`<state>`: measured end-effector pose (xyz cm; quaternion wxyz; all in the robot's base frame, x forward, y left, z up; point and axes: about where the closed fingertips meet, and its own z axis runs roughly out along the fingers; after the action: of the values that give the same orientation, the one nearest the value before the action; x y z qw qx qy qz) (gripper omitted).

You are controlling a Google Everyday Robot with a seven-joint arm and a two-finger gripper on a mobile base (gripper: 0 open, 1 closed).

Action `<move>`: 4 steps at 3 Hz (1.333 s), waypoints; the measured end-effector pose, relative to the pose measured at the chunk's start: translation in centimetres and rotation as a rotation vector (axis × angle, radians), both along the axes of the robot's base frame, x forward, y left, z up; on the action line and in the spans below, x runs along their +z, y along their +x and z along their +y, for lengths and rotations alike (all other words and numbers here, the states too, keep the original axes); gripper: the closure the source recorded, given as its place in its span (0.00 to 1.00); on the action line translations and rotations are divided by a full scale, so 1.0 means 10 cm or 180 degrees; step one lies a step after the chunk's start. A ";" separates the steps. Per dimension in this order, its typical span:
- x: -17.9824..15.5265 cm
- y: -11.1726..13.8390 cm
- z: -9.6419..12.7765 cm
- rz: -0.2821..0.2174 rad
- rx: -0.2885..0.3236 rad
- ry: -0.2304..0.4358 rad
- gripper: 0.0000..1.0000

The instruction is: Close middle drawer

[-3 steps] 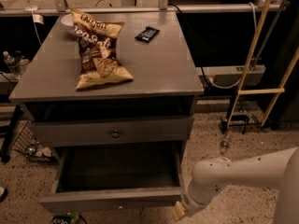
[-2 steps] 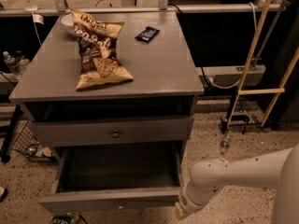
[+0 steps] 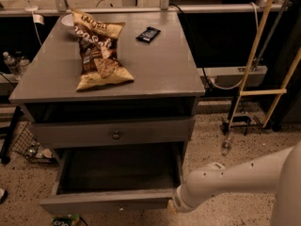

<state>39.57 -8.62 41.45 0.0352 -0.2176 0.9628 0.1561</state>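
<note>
The middle drawer is the lowest one showing in the grey cabinet. It is pulled far out, with a deep dark box and a slim low front panel. Above it sits a taller-fronted grey drawer with a round metal knob, pushed in. My white arm reaches in from the lower right. My gripper is at the right end of the open drawer's front panel, mostly hidden behind the wrist.
On the cabinet top lie a chip bag, a small dark packet and a white bowl. A yellow-legged stand is to the right. A wire basket and bottles are to the left. The floor is speckled.
The end of my arm has shifted a little to the left, closer to the open drawer's right front corner. The drawer itself looks unmoved.
</note>
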 end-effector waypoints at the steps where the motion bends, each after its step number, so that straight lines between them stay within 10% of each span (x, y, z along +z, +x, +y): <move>1: 0.05 0.19 0.15 -0.0236 0.0011 0.0109 1.00; 4: -0.04 0.44 0.37 -0.0451 0.0059 0.0305 1.00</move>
<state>43.92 -4.89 41.09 0.1121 -0.2351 0.9473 0.1865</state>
